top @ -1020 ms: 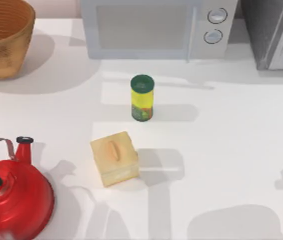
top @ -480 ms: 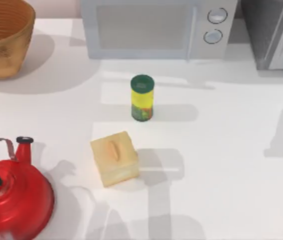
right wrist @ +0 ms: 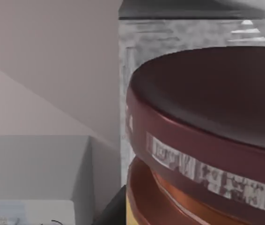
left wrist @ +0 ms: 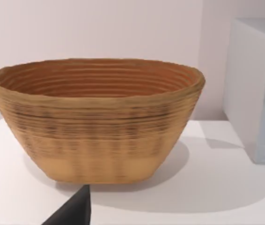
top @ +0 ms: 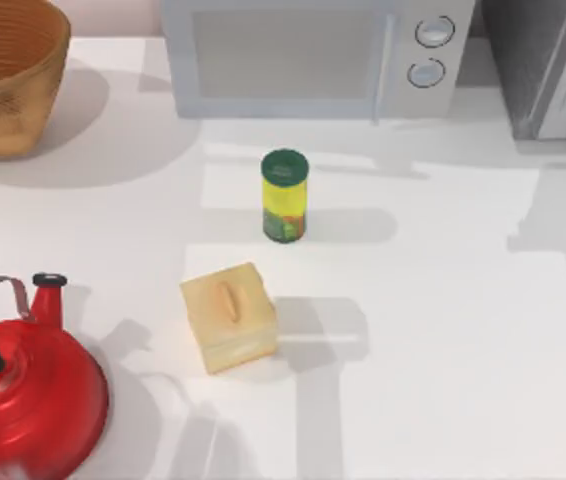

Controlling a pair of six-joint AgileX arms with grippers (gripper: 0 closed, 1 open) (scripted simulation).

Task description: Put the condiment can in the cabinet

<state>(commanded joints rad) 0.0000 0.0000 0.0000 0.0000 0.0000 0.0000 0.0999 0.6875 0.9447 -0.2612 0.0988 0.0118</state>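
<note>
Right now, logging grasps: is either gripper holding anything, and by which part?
The condiment can sits close against the right wrist camera, likely held; the hold's place cannot be told.

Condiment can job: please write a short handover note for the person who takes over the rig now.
Right pincer: next to the can, apparently carrying it; the grip itself is hidden.
Left pincer: idle, facing the basket.
Cabinet: just behind the can, at the table's far right corner.
Done: the can appears lifted and brought up to the cabinet.
Left: place the can inside and release. I cannot tell if the door is open.
</note>
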